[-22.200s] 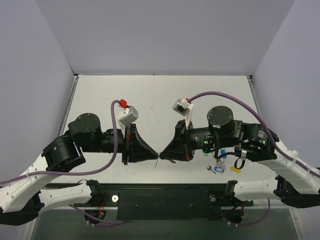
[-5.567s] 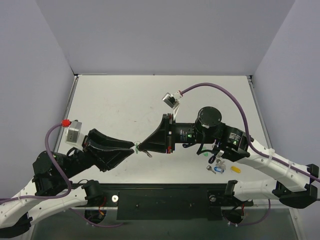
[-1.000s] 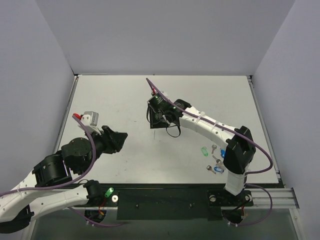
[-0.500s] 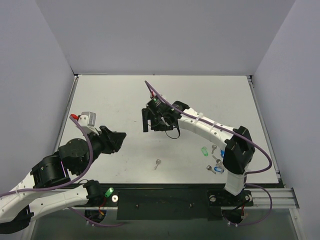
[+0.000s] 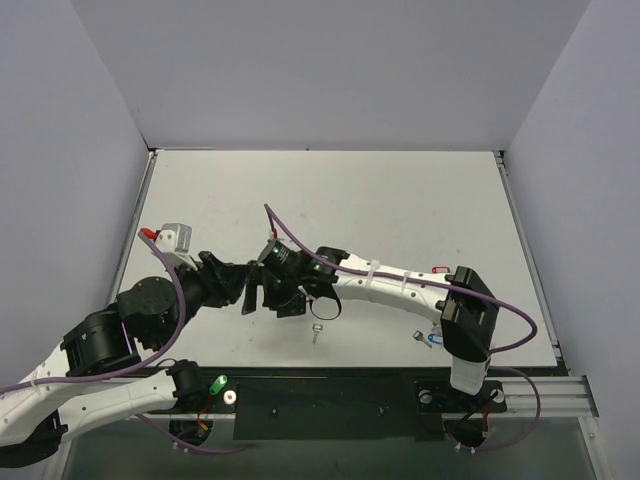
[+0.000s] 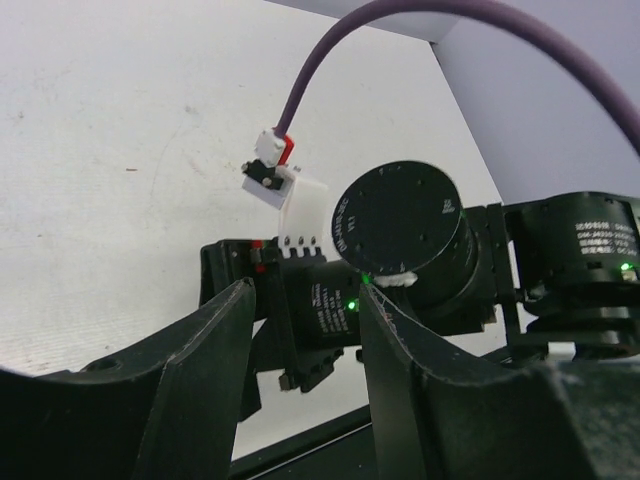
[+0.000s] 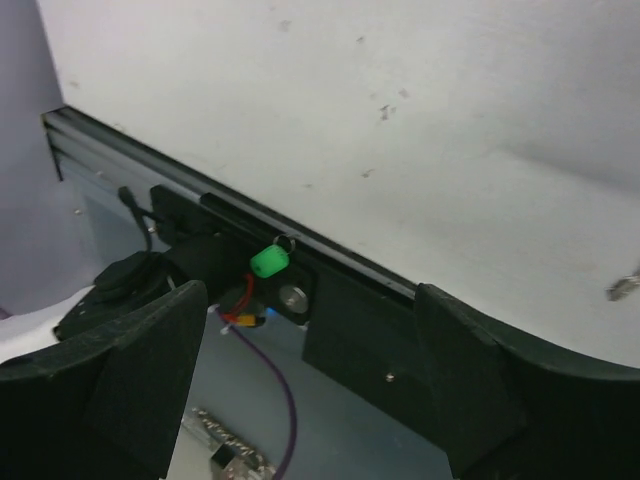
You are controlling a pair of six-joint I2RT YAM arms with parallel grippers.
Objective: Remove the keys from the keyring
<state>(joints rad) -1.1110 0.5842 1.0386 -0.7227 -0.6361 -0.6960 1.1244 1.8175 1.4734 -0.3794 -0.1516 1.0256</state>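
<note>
A bare silver key (image 5: 316, 331) lies loose on the white table, front centre, and shows at the right edge of the right wrist view (image 7: 624, 289). The green-headed key (image 5: 219, 383) rests on the black base rail by the left arm's foot; there a thin silver keyring (image 7: 285, 241) sits at the head of the green key (image 7: 268, 262). My right gripper (image 5: 270, 302) (image 7: 310, 300) hangs open and empty, reaching left across the table. My left gripper (image 5: 243, 286) (image 6: 305, 300) faces it, open with nothing between its fingers.
The right arm's wrist motor (image 6: 400, 230) and camera cable fill the space just ahead of the left gripper. A few more small keys (image 5: 429, 339) lie half hidden under the right arm near its base. The black base rail (image 5: 330, 402) runs along the table's front edge.
The right gripper opened and the silver key dropped onto the table. The right arm then swung from mid-table down and left, close to the left gripper. The left arm moved sideways and down.
</note>
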